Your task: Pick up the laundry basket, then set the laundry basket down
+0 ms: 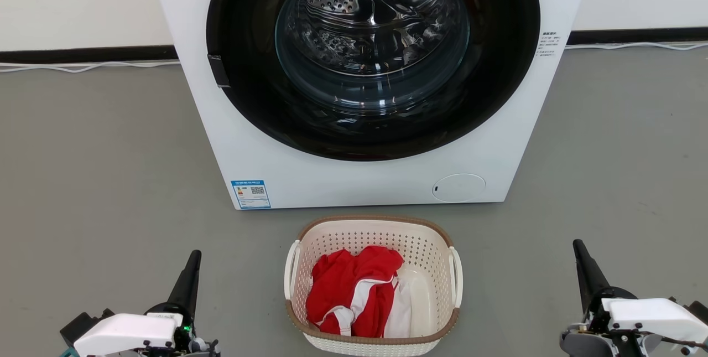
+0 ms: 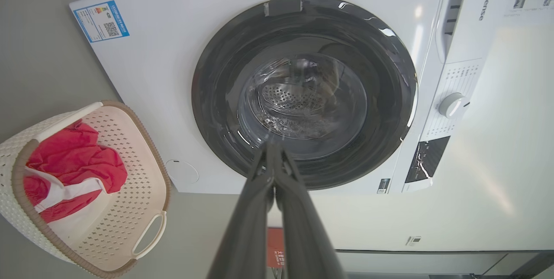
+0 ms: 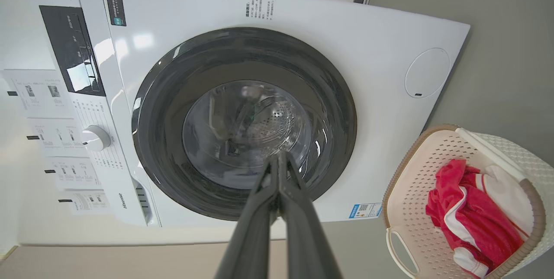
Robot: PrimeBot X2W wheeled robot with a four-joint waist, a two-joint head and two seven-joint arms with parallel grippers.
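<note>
The laundry basket (image 1: 371, 235), cream-white and perforated with a brown rim and white side handles, stands on the grey floor just before the washing machine, with red and white clothes (image 1: 354, 290) inside. It also appears at the lower left of the left wrist view (image 2: 130, 175) and the lower right of the right wrist view (image 3: 415, 184). My left gripper (image 1: 193, 257) is shut and empty, well to the basket's left. My right gripper (image 1: 578, 246) is shut and empty, well to its right. Both sets of fingers (image 2: 270, 153) (image 3: 279, 160) point toward the machine.
A white front-loading washing machine (image 1: 365, 180) with a dark round door (image 1: 373, 52) stands close behind the basket. Grey floor lies open on both sides. A wall with a black skirting and white cable (image 1: 83, 63) runs behind.
</note>
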